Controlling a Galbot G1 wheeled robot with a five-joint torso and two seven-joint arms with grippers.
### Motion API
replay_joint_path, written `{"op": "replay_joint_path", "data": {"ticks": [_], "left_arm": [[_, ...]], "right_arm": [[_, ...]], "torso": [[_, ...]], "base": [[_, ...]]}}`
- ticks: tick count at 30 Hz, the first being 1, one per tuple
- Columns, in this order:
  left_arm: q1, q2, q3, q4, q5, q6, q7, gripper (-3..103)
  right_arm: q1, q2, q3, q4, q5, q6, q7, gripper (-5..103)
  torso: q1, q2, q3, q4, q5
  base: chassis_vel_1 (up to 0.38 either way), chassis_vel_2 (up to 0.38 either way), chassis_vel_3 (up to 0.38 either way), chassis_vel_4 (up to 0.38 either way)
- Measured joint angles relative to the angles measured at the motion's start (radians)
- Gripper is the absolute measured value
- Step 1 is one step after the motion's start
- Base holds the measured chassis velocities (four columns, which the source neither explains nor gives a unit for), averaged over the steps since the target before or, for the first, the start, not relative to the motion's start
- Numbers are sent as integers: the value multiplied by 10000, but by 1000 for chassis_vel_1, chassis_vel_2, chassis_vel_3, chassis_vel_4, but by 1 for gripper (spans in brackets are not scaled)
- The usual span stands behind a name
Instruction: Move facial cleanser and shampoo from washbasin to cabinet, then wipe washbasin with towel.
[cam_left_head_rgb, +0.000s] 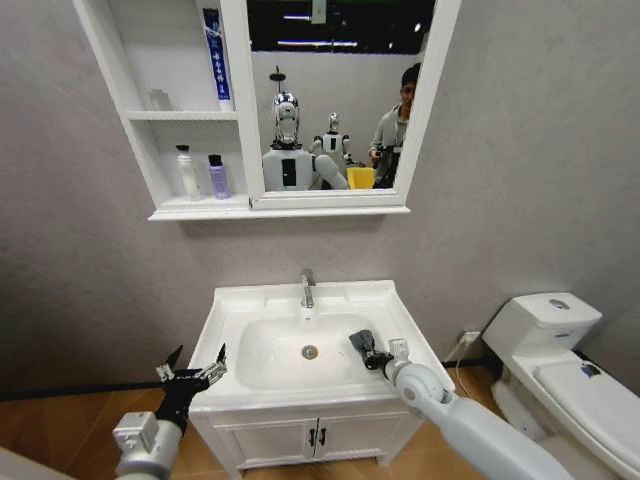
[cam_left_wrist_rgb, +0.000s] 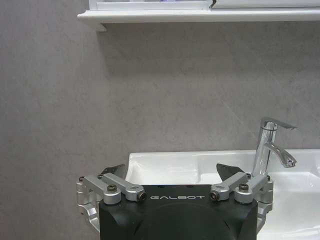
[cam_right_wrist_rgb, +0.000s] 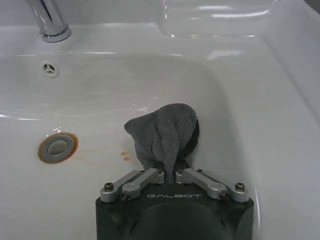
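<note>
The white washbasin (cam_left_head_rgb: 225, 318) stands below the wall cabinet (cam_left_head_rgb: 140, 150). My right gripper (cam_left_head_rgb: 366, 350) is shut on the dark grey towel (cam_right_wrist_rgb: 165, 132) and presses it against the bowl's right slope, beside the drain (cam_right_wrist_rgb: 57, 146). My left gripper (cam_left_head_rgb: 192, 368) hovers open and holds nothing at the basin's front left corner; the left wrist view looks past this gripper (cam_left_wrist_rgb: 172, 174) to the tap (cam_left_wrist_rgb: 270, 145). A white bottle (cam_left_head_rgb: 187, 172) and a purple bottle (cam_left_head_rgb: 217, 177) stand on the cabinet's lower shelf, a blue tube (cam_left_head_rgb: 214, 55) on the shelf above. I cannot tell which are the facial cleanser and the shampoo.
A white toilet (cam_left_head_rgb: 555, 350) stands to the right. Under the basin is a two-door floor cupboard (cam_left_head_rgb: 315, 435). The chrome tap (cam_left_head_rgb: 308, 288) rises at the back rim. An orange stain (cam_right_wrist_rgb: 122, 155) marks the bowl near the drain. A small cup (cam_left_head_rgb: 158, 99) sits on the upper shelf.
</note>
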Motion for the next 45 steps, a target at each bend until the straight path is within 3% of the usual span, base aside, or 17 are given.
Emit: {"op": "replay_joint_path", "data": {"ticks": [7, 22, 27, 31, 34, 39, 45], "left_arm": [[-46, -55, -150, 21, -13, -47, -15, 100], [22, 37, -588, 100, -146, -70, -34, 100], [-13, 296, -880, 106, -483, -45, -102, 100], [-115, 252, -676, 156, -437, -32, -117, 100], [-222, 92, -343, 214, -197, -31, -90, 100], [-165, 6, -148, 180, -13, -31, -61, 100], [63, -3, -338, 23, 6, -39, -53, 100]], "right_arm": [[359, 342, -514, -559, 374, 20, 198, 4], [1911, 2108, -1008, -2818, 867, 46, -126, 4], [1860, 1923, -968, -2663, 642, 55, 28, 4], [1191, 996, -388, -1420, 413, 71, 164, 4], [806, 667, -89, -972, 369, 68, 121, 4], [643, 812, -76, -1224, 42, 123, -124, 4], [1033, 1506, -452, -2266, -320, 276, -368, 4]], "torso": [[-1, 1, -1, -3, -3], [0, -2, 1, -2, 0], [1, -3, 2, 6, 5], [1, -2, 2, -11, -3], [0, -1, 1, -9, -2], [0, -1, 0, -3, -3], [-2, 3, -4, 4, -1]], "base": [[0, 0, 0, 0], [0, 0, 0, 0], [0, 0, 0, 0], [0, 0, 0, 0], [0, 0, 0, 0], [0, 0, 0, 0], [0, 0, 0, 0]]}}
